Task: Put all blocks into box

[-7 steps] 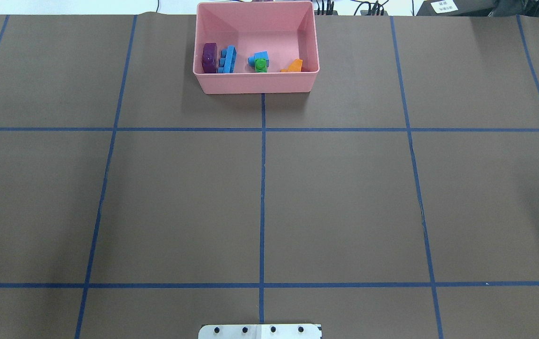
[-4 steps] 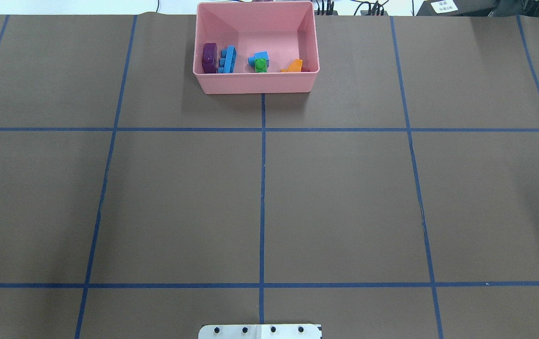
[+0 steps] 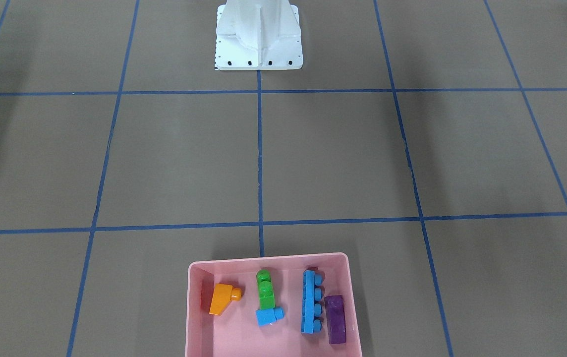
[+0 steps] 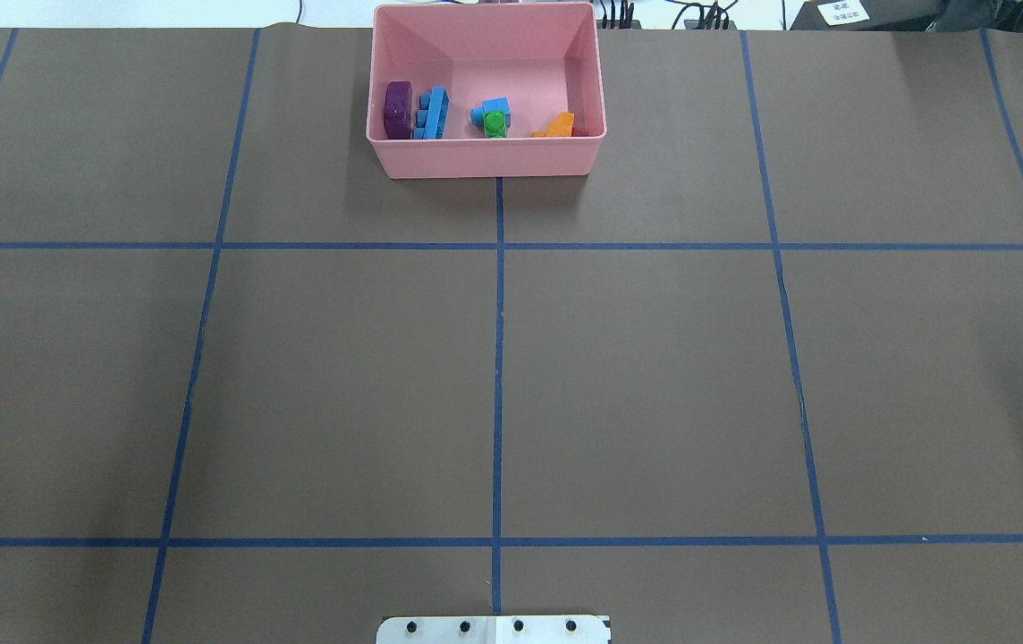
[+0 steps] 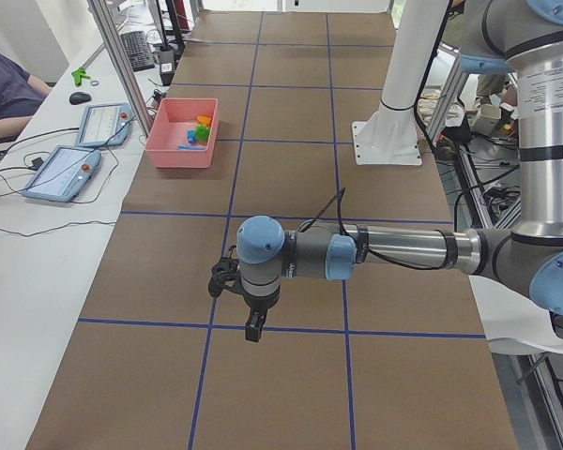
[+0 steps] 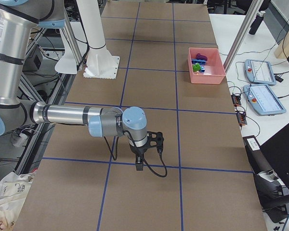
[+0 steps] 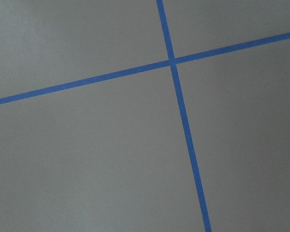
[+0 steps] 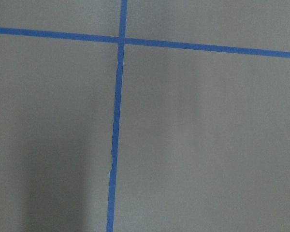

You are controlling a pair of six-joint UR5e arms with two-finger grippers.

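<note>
**All five blocks (image 4: 495,124) lie in the box (image 4: 485,159)**

Seen from overhead, the box stands at the far edge of the table (image 4: 655,376). Along its near wall lie the purple oblong (image 4: 397,110), the long blue bar (image 4: 432,114), the small blue brick (image 4: 492,107) touching the green one (image 4: 495,126), then the orange sloped one (image 4: 558,125). They look light, stiff and slick, so I would pinch the flat sides, not the studs. The left gripper (image 5: 252,328) and right gripper (image 6: 139,165) hang well apart from the box. I cannot tell whether either is spread or pressed together.

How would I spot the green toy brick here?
On the brown table, find the pink box at the edge opposite the robot's white base. Among the bricks inside, the green brick lies between the orange brick and the long blue bar, one end against a small blue brick; it is the only green piece.
</note>
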